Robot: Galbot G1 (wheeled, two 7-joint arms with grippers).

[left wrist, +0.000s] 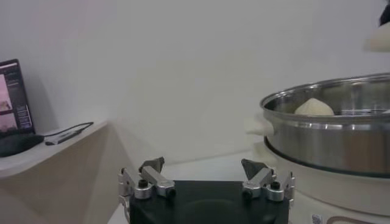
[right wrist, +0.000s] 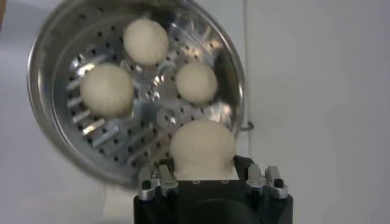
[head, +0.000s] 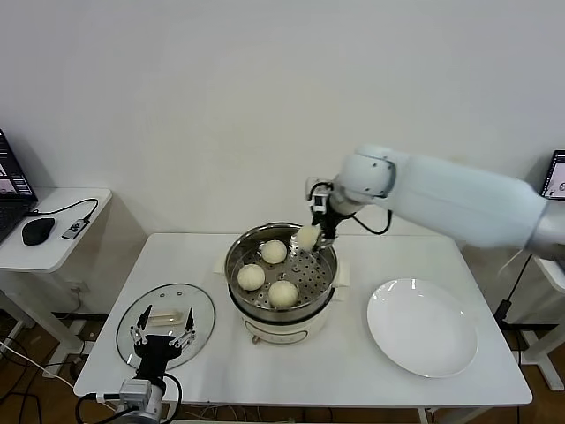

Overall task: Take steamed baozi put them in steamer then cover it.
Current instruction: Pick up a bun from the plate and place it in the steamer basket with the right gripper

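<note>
The steel steamer (head: 240,250) stands mid-table on its white base, with three baozi (head: 274,252) on its perforated tray. My right gripper (head: 314,237) is shut on the fourth baozi (head: 307,237) and holds it above the steamer's far right rim. In the right wrist view that baozi (right wrist: 202,148) sits between the jaws over the tray edge, the other three (right wrist: 145,40) beyond it. The glass cover (head: 165,323) lies flat on the table at the front left. My left gripper (head: 163,337) is open and empty, parked over the cover's near edge.
A flat white plate (head: 422,327) lies at the right of the table. A side table with a laptop, a mouse (head: 38,231) and a cable stands at the far left. In the left wrist view the steamer (left wrist: 329,137) rises close beside the open gripper (left wrist: 204,176).
</note>
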